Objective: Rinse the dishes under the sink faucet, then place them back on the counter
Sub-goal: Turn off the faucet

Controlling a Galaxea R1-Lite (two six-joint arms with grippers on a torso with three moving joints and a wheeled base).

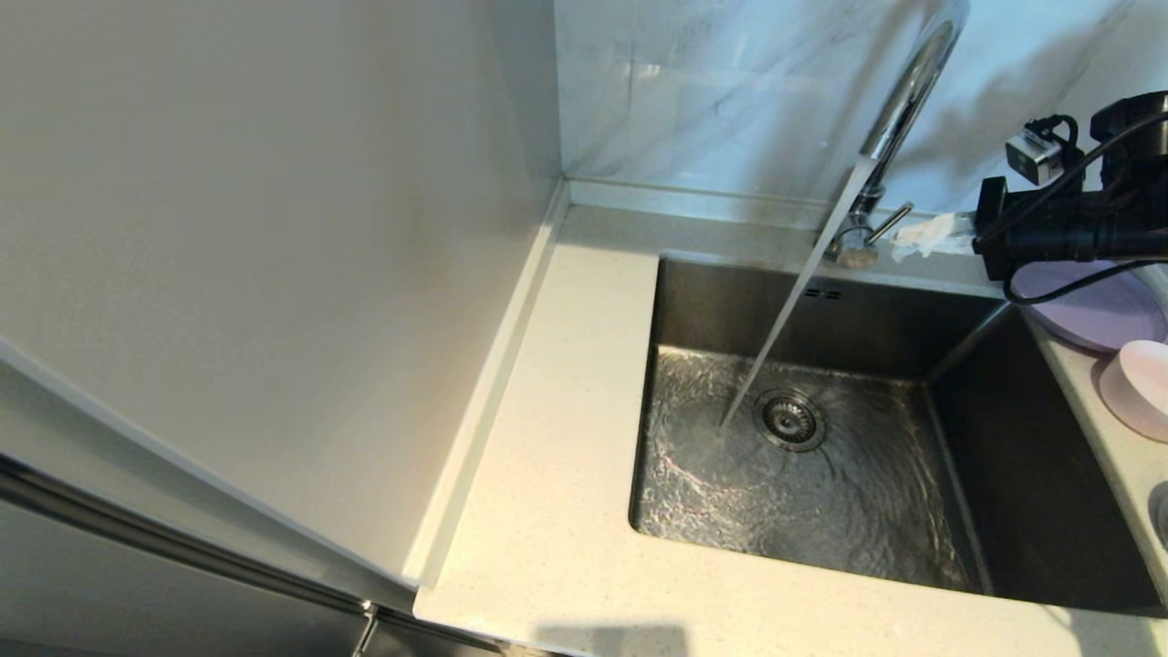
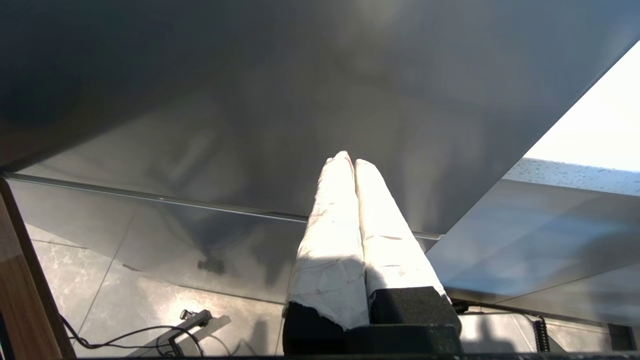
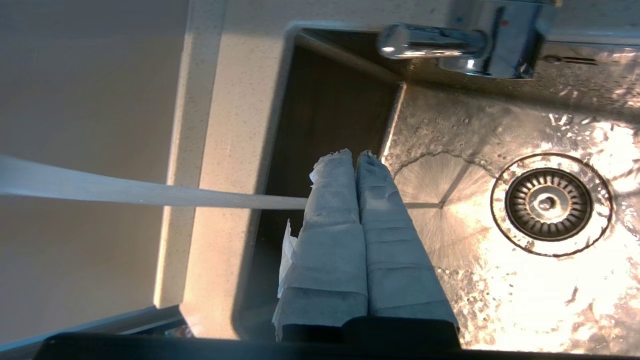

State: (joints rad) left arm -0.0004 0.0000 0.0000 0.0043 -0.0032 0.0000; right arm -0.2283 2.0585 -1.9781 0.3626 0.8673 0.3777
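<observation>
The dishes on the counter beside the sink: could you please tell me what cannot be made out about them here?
- Purple plate, head view: its back part is hidden by the right hand and its black cable.
- Pink bowl, head view: cut off by the picture's right edge; its inside cannot be seen.
- Both wrist views: neither dish appears. The right one shows the basin, the left hand only a grey panel.

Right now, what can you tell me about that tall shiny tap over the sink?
The sink faucet is polished chrome with a tall curved gooseneck spout, a round base and a thin side lever. It stands upright on the counter behind the steel basin's back edge. It is running: a steady stream slants down and hits the basin floor beside the round drain strainer, spreading ripples. Nothing touches it; my right gripper's white-wrapped fingertips are just beside its base.
</observation>
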